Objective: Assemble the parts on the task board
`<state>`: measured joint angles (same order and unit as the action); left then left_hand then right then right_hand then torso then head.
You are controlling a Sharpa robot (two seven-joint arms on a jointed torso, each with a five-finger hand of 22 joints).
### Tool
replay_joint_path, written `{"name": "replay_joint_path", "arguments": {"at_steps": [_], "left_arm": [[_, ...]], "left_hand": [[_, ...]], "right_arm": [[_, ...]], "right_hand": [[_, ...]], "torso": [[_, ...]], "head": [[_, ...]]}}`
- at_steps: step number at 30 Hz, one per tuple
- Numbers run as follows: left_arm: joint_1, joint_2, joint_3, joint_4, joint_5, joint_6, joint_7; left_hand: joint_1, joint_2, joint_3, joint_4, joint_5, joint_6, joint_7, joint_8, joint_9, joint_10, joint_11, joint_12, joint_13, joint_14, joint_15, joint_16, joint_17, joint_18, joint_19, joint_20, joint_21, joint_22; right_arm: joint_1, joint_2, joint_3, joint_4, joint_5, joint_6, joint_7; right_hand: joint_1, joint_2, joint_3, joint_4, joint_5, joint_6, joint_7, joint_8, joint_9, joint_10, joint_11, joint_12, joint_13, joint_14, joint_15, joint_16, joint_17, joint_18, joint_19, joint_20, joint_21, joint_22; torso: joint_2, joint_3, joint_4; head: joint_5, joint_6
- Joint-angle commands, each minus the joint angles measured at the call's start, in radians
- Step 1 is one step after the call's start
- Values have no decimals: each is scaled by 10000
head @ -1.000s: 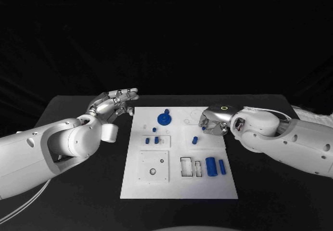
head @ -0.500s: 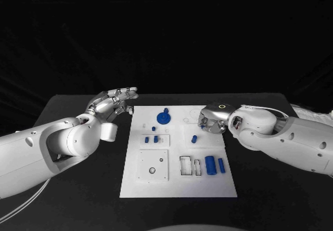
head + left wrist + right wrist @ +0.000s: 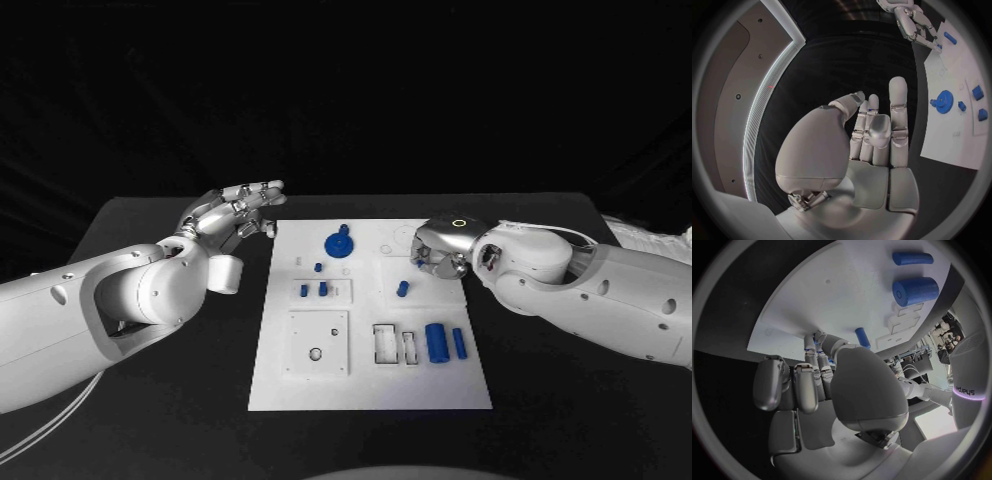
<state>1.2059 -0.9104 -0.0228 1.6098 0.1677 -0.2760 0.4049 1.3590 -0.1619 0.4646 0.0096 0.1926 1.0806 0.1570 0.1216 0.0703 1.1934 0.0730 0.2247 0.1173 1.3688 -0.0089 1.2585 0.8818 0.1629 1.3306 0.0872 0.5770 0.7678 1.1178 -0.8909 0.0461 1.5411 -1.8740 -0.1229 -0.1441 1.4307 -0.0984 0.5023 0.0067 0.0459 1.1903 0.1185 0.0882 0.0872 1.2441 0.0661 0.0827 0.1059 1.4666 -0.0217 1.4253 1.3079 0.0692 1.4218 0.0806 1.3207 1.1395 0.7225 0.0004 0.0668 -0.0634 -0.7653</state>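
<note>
One board: the white task board (image 3: 372,390) lies on the black table (image 3: 144,400), its long sides running away from the robot.
Writing: the word "sharpa" can be read upside down on a pale curved surface at the rim of the right wrist view; no writing can be read on the task board.
Near end of the board: bare white.
Square plate: one raised square plate (image 3: 317,343) left of the board's middle, with two small dark holes in it.
Cylinders: two lie side by side right of the board's middle, a thick blue cylinder (image 3: 436,344) and a thin blue cylinder (image 3: 460,344) just beside it on the right edge side; an outlined slot (image 3: 387,343) lies to their left.
Small pieces: two small blue pegs (image 3: 313,290) stand side by side beyond the square plate; one short blue pin (image 3: 404,290) lies beyond the slot, in the board's right half.
Gear: one blue gear (image 3: 342,245) sits near the board's far edge, left of centre.
Right hand (image 3: 440,252): over the board's right edge, level with the short blue pin and beyond it; its fingers (image 3: 795,385) are curled downward close to the board, and they grip a small blue peg.
Left hand (image 3: 231,213): off the board's far left corner, above the table, fingers (image 3: 898,107) straight and close together, gripping nothing.
</note>
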Motion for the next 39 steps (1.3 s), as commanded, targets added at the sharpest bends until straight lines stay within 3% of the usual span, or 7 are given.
{"name": "replay_joint_path", "arguments": {"at_steps": [1,11,20,27,30,35,39], "left_arm": [[2,9,6,4,43,169,35],[2,14,5,-7,42,175,11],[2,28,5,-15,39,173,10],[0,53,5,-26,34,210,8],[0,64,4,-29,33,228,7],[-1,87,4,-10,32,255,6],[-1,112,4,10,32,279,-2]], "left_hand": [[-17,84,-35,-42,39,-66,-8,27,-16,-90,36,44,18,-62,2,-33,-22,178,-55,-1,-63,-12],[-20,86,-51,-57,47,-109,13,18,-22,-148,55,71,25,-74,13,-36,-41,176,-56,5,-74,-20],[-22,88,-60,-66,52,-137,24,12,-26,-185,66,89,29,-83,22,-40,-58,174,-57,11,-80,-24],[-23,90,-62,-68,54,-144,27,11,-26,-195,68,94,30,-83,24,-37,-55,174,-57,12,-82,-25],[-22,93,-64,-72,57,-156,31,9,-27,-213,73,102,32,-82,28,-33,-50,173,-57,15,-85,-27],[-22,93,-64,-72,57,-156,31,9,-27,-213,73,102,32,-82,28,-33,-50,173,-57,15,-85,-27],[-22,93,-64,-72,57,-156,31,9,-27,-213,73,102,32,-82,28,-33,-50,173,-57,15,-85,-27]], "right_arm": [[-34,-21,-16,150,-187,-309,-95],[91,-382,91,676,-89,-595,-219],[186,-605,146,1606,16,-728,-275],[113,-459,154,2453,83,-894,-172],[36,-291,153,2773,109,-883,-117],[-220,145,139,2978,123,-796,-6],[-466,528,111,2846,124,-695,99]], "right_hand": [[-30,87,79,-7,42,92,2,30,18,235,-139,-2,6,642,-59,45,463,151,66,-37,49,13],[-34,81,96,-24,42,98,2,29,21,245,-141,-11,0,643,-62,49,468,149,73,-44,60,30],[-48,59,107,-43,41,114,2,30,27,266,-143,-21,-8,645,-65,56,476,148,78,-54,68,41],[-46,40,137,-77,44,121,4,25,32,282,-145,-38,-19,647,-67,64,486,147,83,-70,76,52],[-45,37,146,-87,45,122,6,23,33,285,-145,-43,-22,648,-68,67,489,148,82,-74,74,49],[-45,31,157,-98,47,121,9,19,33,288,-143,-50,-26,646,-68,63,482,151,78,-80,68,36],[-47,24,169,-113,50,115,16,12,33,287,-139,-62,-32,647,-67,64,483,152,75,-85,63,27]], "torso": [[-8,-2,7],[-5,-6,-12],[0,12,-12],[6,3,11],[10,-8,5],[8,-17,-25],[12,-17,-10]], "head": [[11,1],[-2,30],[61,21],[304,-16],[473,-64],[820,-202],[923,-245]]}}
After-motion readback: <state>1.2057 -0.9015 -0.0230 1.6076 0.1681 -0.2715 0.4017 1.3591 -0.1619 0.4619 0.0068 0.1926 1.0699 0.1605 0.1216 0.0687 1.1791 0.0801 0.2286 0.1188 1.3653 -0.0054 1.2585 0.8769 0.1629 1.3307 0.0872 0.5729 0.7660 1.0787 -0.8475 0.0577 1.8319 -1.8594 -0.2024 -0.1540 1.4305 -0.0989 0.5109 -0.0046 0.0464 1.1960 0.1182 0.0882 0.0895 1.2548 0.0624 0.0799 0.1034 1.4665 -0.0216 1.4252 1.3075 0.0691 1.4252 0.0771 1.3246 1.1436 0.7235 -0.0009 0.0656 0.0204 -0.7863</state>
